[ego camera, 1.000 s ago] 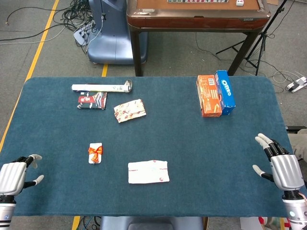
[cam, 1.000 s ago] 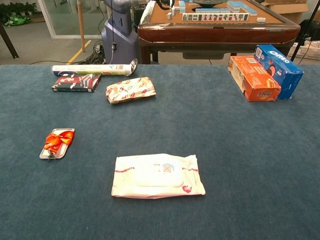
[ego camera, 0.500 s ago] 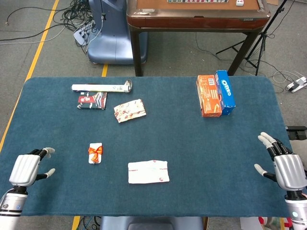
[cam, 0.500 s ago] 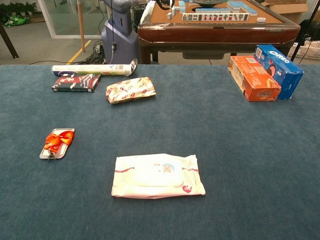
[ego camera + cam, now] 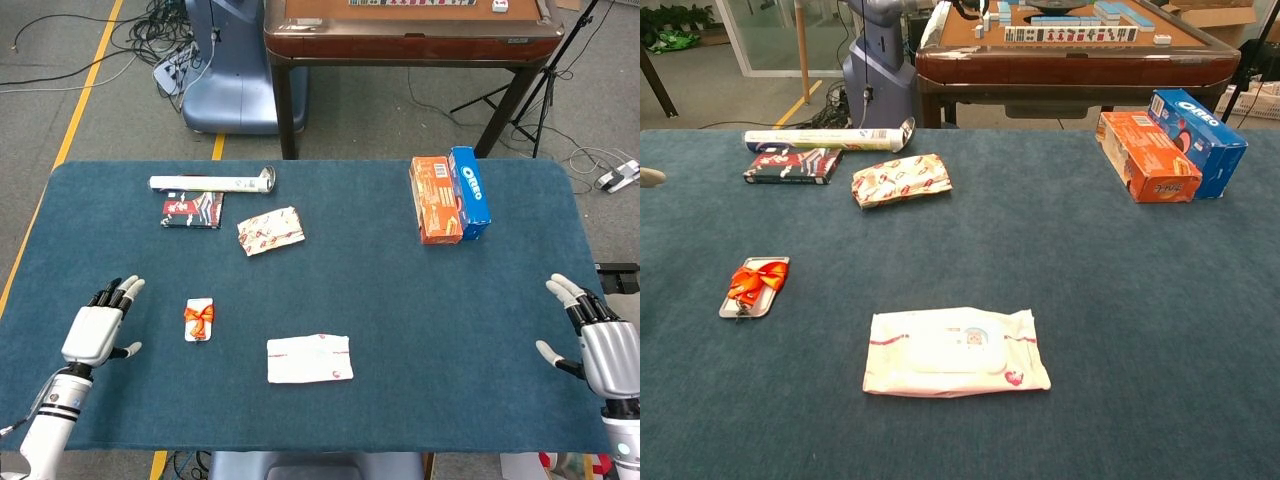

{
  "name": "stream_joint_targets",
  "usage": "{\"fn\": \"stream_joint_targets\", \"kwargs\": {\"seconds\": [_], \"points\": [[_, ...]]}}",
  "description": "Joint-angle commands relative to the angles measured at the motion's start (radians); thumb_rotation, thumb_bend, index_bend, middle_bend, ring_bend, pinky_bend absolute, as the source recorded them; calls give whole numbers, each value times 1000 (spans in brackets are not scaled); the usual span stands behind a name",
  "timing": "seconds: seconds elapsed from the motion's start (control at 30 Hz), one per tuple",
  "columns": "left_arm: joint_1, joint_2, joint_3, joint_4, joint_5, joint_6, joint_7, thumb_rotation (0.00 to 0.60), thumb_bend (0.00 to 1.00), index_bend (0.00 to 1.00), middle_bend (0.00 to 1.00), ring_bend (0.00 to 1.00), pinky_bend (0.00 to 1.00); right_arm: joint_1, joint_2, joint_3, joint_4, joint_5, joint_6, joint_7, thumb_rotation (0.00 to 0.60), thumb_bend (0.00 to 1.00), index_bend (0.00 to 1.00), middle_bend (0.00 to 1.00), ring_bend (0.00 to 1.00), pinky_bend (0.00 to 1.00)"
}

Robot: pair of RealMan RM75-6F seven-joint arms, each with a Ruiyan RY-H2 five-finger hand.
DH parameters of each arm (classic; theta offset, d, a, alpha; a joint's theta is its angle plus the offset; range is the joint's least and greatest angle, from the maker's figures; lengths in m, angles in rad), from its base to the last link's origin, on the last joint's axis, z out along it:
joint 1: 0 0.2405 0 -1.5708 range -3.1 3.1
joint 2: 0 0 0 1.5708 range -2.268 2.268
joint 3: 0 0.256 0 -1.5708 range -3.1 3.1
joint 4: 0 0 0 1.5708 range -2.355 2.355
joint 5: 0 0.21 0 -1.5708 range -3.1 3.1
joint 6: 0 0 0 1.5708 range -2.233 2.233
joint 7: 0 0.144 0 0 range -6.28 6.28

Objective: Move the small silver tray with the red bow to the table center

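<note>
Left hand (image 5: 648,177) mostly cut off, chest view; right hand (image 5: 608,352) wrist cropped

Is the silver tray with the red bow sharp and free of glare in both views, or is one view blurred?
Head view: the silver tray is small but sharp, under even light and without glare. Chest view: it is larger and in focus, the red bow clear, with only a soft shadow and no strong reflection.

A white flat wipes packet (image 5: 956,352) lies low at centre. Upper left: a white foil roll (image 5: 830,138), a dark booklet (image 5: 792,166), a red-patterned wrapped packet (image 5: 901,179). Upper right: an orange carton (image 5: 1147,157) touches a blue Oreo box (image 5: 1196,128).
</note>
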Motion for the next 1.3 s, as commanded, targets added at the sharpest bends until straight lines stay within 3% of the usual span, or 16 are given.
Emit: {"fn": "stream_joint_targets", "kwargs": {"seconds": [0.03,0.23,0.6,1.3], "points": [[-20,-19,-7,11,-24,-26,14,600,0,16,0,0,128,0,1,0,0,0,-1,2,600,111,185,193,201,506],[-54,-41,-6,23,-39,-68,27,600,0,0,0,0,50,-2,3,1,0,0,5,8,600,110,185,193,201,507],[-105,-104,-14,76,-17,-74,15,600,0,0,0,0,49,0,6,2,1,6,-5,12,600,111,185,193,201,506],[-184,-190,-34,115,-131,-158,124,600,0,0,0,0,49,0,10,0,2,7,-10,20,600,110,185,193,201,506]]}}
